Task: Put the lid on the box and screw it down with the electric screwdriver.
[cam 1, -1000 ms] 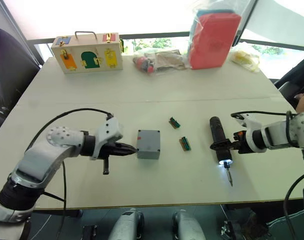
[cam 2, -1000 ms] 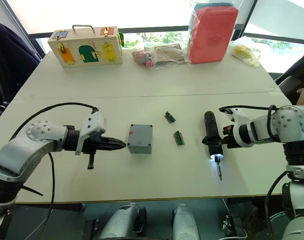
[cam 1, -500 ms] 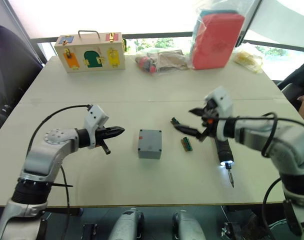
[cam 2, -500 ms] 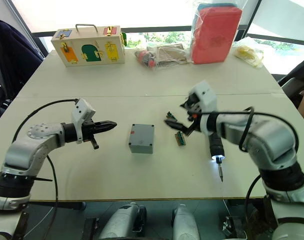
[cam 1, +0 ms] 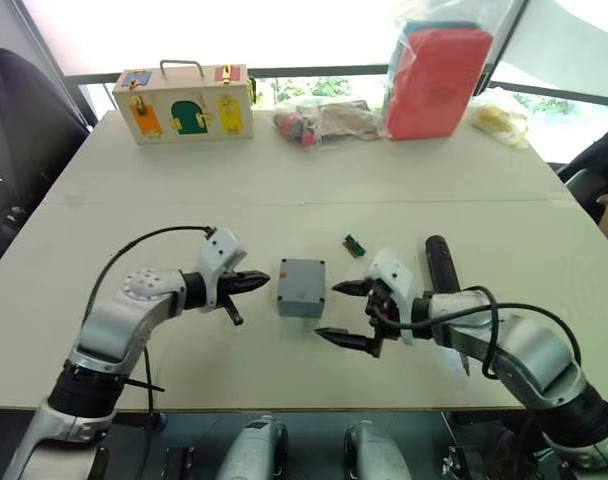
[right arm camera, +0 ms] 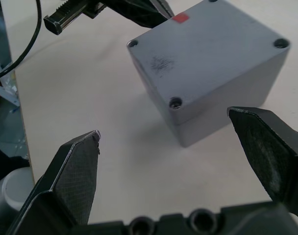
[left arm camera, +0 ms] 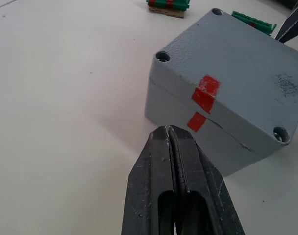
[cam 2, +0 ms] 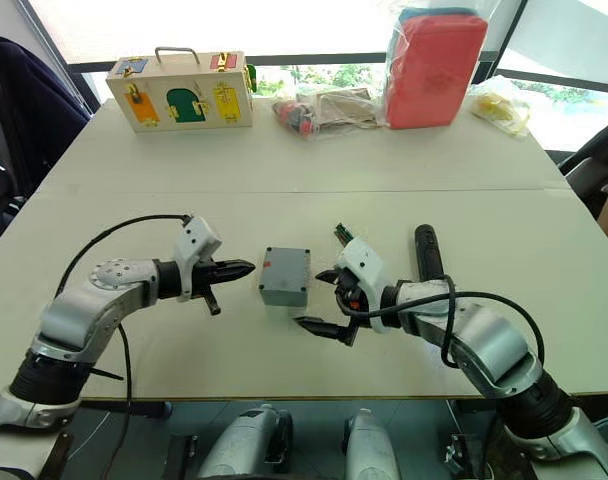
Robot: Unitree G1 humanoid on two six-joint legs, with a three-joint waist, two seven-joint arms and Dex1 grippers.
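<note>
We see the box [cam 1: 301, 287] with the lid [left arm camera: 232, 78] seated on top, between both claws. The left gripper [cam 1: 261, 280], fingers pressed together, points at its red-marked side. The right gripper [cam 1: 344, 313], spread wide, holds nothing; the electric screwdriver [cam 1: 439, 262] lies behind it.

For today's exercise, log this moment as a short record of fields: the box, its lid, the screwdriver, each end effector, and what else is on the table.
box: grey box, mid-table, red mark on the side facing the left end effector
lid: lid seated on the box, corner holes visible
electric screwdriver: electric screwdriver lying on the table beyond the right arm, unheld
left end effector: left end effector shut, tip just short of the box
right end effector: right end effector open, beside the box
other items: wooden box, red bag, green connector
</note>
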